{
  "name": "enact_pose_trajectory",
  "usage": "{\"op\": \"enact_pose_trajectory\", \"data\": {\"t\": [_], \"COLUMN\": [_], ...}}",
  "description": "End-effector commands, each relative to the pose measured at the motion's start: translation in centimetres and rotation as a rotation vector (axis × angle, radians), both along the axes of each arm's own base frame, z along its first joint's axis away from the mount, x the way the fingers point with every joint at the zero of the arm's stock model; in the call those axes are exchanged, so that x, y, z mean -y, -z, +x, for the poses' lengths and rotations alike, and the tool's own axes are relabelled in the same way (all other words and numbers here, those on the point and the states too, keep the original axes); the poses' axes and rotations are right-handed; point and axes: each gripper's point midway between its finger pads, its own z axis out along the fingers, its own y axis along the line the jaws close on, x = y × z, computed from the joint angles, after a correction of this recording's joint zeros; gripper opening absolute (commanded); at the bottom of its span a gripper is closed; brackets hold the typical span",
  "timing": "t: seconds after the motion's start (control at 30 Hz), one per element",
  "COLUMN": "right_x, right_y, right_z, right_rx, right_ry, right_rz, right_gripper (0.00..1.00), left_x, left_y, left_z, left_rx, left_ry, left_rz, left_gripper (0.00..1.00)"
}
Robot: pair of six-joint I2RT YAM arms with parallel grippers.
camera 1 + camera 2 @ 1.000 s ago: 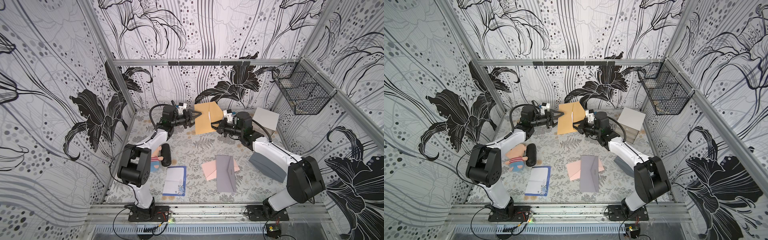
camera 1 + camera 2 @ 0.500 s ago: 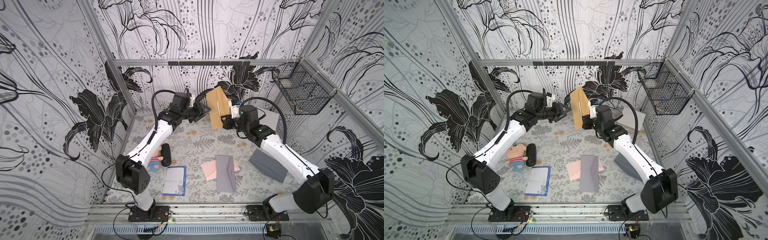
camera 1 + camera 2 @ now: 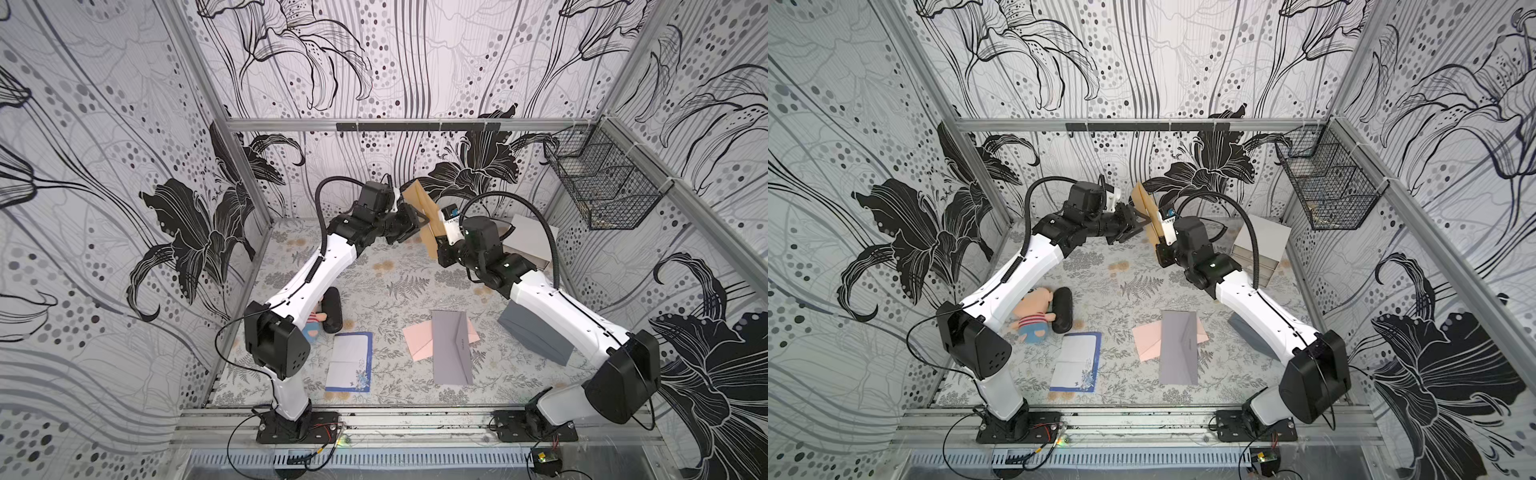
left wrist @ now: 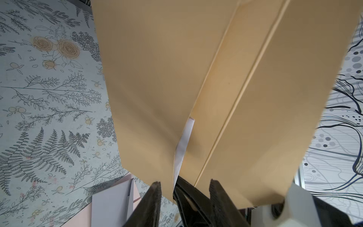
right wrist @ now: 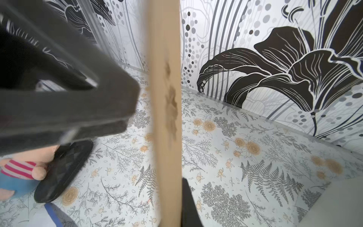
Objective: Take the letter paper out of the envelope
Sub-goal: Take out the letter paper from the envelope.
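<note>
Behind the grey envelope point(image 3: 451, 349) and well above it: shows left gripper point(image 4: 184, 188), jaws apart but narrower than a second ago, straddling the white letter paper point(image 4: 184, 141) peeking from the tan envelope point(image 3: 424, 208). Shows right gripper point(image 3: 1160, 251) clamped on its lower end. Stands raised from lying flat, long axis near upright, opening toward left gripper; looks ready for extraction.
</note>
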Motion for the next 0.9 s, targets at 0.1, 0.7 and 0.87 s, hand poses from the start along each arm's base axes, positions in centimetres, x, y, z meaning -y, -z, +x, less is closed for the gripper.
{"op": "enact_pose_trajectory", "data": {"t": [0.1, 0.7, 0.87], "right_x": [-0.9, -2.9, -2.9], "right_y": [-1.3, -1.3, -0.9], "right_z": [-0.4, -2.8, -3.0], "right_rx": [0.073, 0.071, 0.058], "right_ry": [0.001, -0.052, -0.052], "right_rz": [-0.101, -0.119, -0.117], "right_gripper": [0.00, 0.00, 0.00], "left_x": [-0.2, -1.7, -1.9], "left_y": [-0.6, -0.5, -0.6], "left_z": [-0.2, -0.5, -0.7], "left_rx": [0.042, 0.059, 0.064], "left_ry": [-0.005, -0.050, -0.058], "left_rz": [0.057, 0.129, 0.127], "left_gripper": [0.42, 0.21, 0.16]}}
